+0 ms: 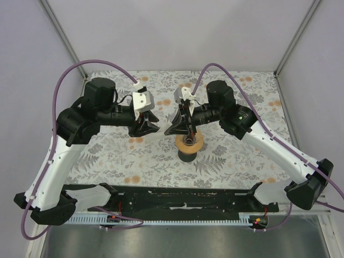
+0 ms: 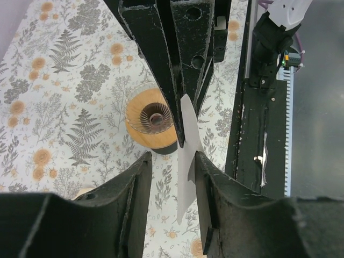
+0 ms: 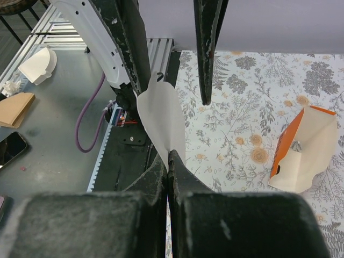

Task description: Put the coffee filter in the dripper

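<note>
Right gripper (image 3: pixel 169 158) tight on coffee filter (image 3: pixel 161 114)

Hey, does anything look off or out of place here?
Yes: the thin white paper filter is pressed flat, pinched in the right gripper, not opened into a cone for the tan-rimmed round dripper.
</note>
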`<state>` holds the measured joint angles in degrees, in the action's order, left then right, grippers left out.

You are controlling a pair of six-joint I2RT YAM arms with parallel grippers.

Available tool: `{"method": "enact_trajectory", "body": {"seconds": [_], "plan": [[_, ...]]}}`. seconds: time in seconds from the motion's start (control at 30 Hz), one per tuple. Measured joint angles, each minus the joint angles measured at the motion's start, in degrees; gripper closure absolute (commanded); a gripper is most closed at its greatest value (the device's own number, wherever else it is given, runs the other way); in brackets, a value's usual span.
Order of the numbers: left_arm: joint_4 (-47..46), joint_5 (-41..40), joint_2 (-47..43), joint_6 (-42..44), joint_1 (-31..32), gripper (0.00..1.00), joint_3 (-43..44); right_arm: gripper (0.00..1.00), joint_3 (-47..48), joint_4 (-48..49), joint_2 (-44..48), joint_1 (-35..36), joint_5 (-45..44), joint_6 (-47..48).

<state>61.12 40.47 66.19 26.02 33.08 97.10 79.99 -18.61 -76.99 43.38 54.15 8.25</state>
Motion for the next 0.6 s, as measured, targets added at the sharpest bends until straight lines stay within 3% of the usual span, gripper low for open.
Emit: {"method": "enact_trajectory", "body": {"seconds": [0.13,0.4,0.5,0.6], "plan": [[0.13,0.11,0.7,0.07,0.83,0.52,-0.09,1.0,0.0,-0.33,0.0,0.02,-0.04,0.92],[1.38,0.04,0.7,0.79,2.05,0.64,-1.38,1.0,1.14,-2.19,-0.74,0.17,-0.22,2.82],[2.12,-0.11,0.79,1.31,2.34,0.72,-1.4,1.0,1.49,-3.21,-1.01,0.22,-0.2,3.61],[2.82,-0.11,0.94,1.66,2.58,0.94,-1.4,1.0,1.97,-3.85,-1.33,0.22,-0.2,4.42]]}}
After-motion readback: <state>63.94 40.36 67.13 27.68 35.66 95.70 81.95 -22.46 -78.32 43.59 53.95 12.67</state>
